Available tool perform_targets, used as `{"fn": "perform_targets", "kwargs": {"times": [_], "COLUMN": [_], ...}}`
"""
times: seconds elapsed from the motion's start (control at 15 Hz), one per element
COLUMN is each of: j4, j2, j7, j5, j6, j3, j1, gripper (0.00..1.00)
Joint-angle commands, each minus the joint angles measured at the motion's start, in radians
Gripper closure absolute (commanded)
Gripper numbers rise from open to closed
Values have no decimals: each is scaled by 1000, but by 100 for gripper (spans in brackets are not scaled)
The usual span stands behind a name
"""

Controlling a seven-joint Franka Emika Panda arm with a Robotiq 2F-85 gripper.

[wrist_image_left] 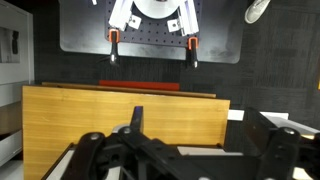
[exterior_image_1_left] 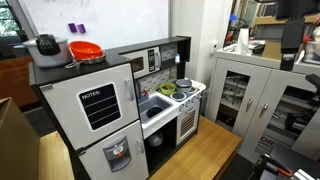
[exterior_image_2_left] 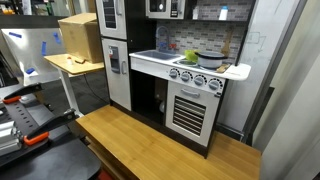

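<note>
In the wrist view my gripper (wrist_image_left: 205,135) comes in from the bottom edge, open, with nothing between its black fingers (wrist_image_left: 135,118). It hangs over a wooden tabletop (wrist_image_left: 120,115). The same tabletop (exterior_image_1_left: 195,155) (exterior_image_2_left: 160,145) lies in front of a toy kitchen (exterior_image_1_left: 110,105) (exterior_image_2_left: 185,70) in both exterior views. The gripper itself shows in part at the upper right edge of the first exterior view. A red bowl (exterior_image_1_left: 86,50) and a grey pot (exterior_image_1_left: 45,45) sit on top of the toy fridge. Green items (exterior_image_1_left: 168,88) lie on the toy stove.
A black perforated plate (wrist_image_left: 85,35) carries the arm's base beyond the tabletop, with a red strip (wrist_image_left: 140,86) below it. A cardboard box (exterior_image_2_left: 80,38) stands on a side desk. A grey metal cabinet (exterior_image_1_left: 250,90) stands beside the toy kitchen.
</note>
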Motion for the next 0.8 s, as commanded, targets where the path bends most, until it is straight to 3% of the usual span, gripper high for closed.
{"fn": "perform_targets", "kwargs": {"times": [0.0,0.4,0.73], "j4": [18,50,25], "j2": [79,218,200], "j7": [-18,-80,-52], "j5": [29,71,63], "j6": [157,512,487], "j3": [4,6,13], "j1": [14,46,36], "gripper": [0,0,0]}}
